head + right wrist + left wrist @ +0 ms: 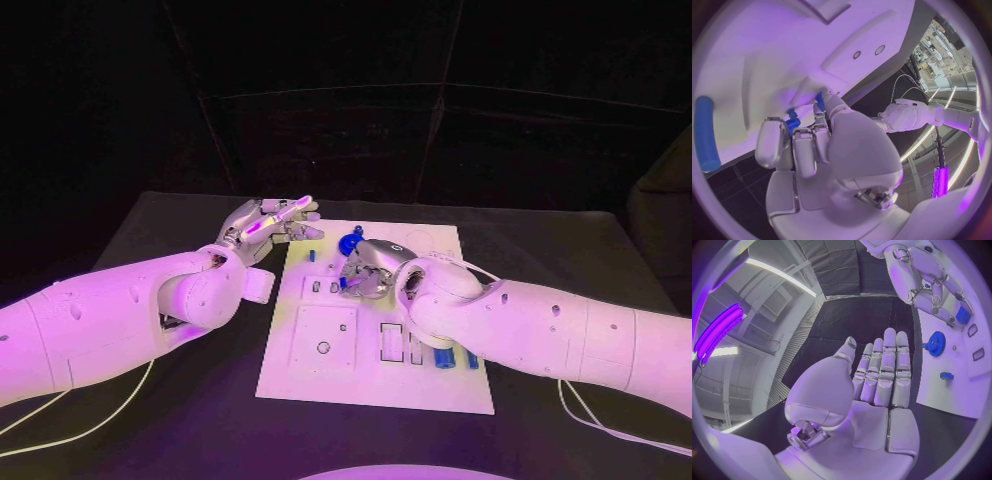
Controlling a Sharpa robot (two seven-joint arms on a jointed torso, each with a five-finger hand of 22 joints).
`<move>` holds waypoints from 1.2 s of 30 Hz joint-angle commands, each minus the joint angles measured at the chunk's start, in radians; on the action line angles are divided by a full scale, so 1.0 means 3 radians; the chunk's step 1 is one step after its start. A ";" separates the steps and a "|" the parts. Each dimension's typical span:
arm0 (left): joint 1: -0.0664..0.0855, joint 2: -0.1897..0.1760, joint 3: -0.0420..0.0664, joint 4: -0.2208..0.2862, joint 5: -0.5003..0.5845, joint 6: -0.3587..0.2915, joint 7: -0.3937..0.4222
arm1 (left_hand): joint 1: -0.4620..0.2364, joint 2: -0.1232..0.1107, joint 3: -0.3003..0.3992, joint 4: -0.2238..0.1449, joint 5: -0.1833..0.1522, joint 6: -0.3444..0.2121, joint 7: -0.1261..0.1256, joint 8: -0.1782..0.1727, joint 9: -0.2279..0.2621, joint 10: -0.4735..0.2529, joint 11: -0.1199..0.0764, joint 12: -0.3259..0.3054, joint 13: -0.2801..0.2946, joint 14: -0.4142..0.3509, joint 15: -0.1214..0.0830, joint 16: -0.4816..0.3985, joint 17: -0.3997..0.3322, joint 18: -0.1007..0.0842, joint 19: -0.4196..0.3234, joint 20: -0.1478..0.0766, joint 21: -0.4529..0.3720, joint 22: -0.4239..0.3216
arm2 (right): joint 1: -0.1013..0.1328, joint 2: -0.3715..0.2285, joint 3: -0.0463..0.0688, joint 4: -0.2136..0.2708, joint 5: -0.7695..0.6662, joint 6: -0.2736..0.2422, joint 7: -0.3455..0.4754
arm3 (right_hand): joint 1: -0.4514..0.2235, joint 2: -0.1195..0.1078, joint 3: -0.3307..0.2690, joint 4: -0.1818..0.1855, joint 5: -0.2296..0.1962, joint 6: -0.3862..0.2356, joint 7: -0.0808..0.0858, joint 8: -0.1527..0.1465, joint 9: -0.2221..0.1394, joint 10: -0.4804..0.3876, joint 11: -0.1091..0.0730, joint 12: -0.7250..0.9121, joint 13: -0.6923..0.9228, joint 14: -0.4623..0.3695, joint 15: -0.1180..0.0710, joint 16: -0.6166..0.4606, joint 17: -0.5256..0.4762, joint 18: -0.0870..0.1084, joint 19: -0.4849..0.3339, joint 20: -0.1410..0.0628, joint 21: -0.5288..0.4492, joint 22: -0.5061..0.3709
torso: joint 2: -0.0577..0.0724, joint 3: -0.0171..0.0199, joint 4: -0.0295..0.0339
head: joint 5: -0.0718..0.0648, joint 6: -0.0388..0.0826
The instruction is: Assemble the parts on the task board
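My right hand sits over the middle of the task board, fingers curled on a small blue part close against the white face; I judge this a seating step, so I would press straight down and keep the wrist from twisting; my left hand hangs flat and holding nothing at the board's far left corner; the blue gear stands just beyond my right hand; open table lies to either side for withdrawing.
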 commanded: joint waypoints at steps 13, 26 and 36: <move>0.0006 0.0011 0.0002 -0.0003 0.0012 0.0026 0.0024 | 0.0016 0.0020 0.0007 -0.0019 0.0010 0.0015 0.0020 -0.0015 0.0001 0.0016 0.0013 -0.0016 0.0005 -0.0009 -0.0003 -0.0013 0.0005 0.0052 0.0010 0.0008 -0.0017 -0.0003 | -0.0035 0.0015 -0.0003 -0.0031 -0.0040 0.0075 -0.0009 | -0.0035 -0.0008 0.0032 -0.0011 0.0013 0.0034 -0.0031 -0.0008 0.0000 -0.0023 0.0002 -0.0016 0.0327 0.0294 -0.0022 -0.0006 0.0613 -0.0052 0.0008 -0.0012 0.0007 -0.0002 | 0.0002 0.0000 -0.0002 | 0.0006 -0.0016; 0.0005 0.0012 0.0001 -0.0006 0.0012 0.0031 0.0019 | 0.0016 0.0020 0.0007 -0.0019 0.0010 0.0015 0.0020 -0.0015 0.0001 0.0016 0.0013 -0.0016 0.0005 -0.0009 -0.0003 -0.0013 0.0005 0.0052 0.0010 0.0008 -0.0017 -0.0003 | -0.0037 0.0008 -0.0003 -0.0030 -0.0040 0.0152 -0.0059 | -0.0079 -0.0050 0.0066 -0.0023 0.0014 -0.0026 -0.0005 -0.0046 -0.0009 -0.0070 0.0023 -0.0071 0.0275 0.0288 -0.0006 -0.0019 0.0590 -0.0053 0.0006 0.0001 0.0003 -0.0003 | 0.0004 0.0001 -0.0001 | 0.0000 -0.0017; 0.0005 0.0014 0.0001 -0.0010 0.0012 0.0033 0.0018 | 0.0016 0.0020 0.0007 -0.0019 0.0010 0.0015 0.0020 -0.0015 0.0001 0.0016 0.0013 -0.0016 0.0005 -0.0009 -0.0003 -0.0013 0.0005 0.0052 0.0010 0.0008 -0.0017 -0.0003 | -0.0040 0.0017 -0.0003 -0.0030 -0.0040 0.0118 -0.0089 | -0.0147 -0.0119 0.0079 -0.0023 0.0025 -0.0096 0.0026 -0.0090 -0.0012 -0.0090 0.0050 -0.0093 0.0257 0.0288 0.0016 -0.0021 0.0589 -0.0053 0.0003 0.0020 -0.0003 -0.0008 | 0.0004 0.0002 -0.0003 | -0.0010 -0.0019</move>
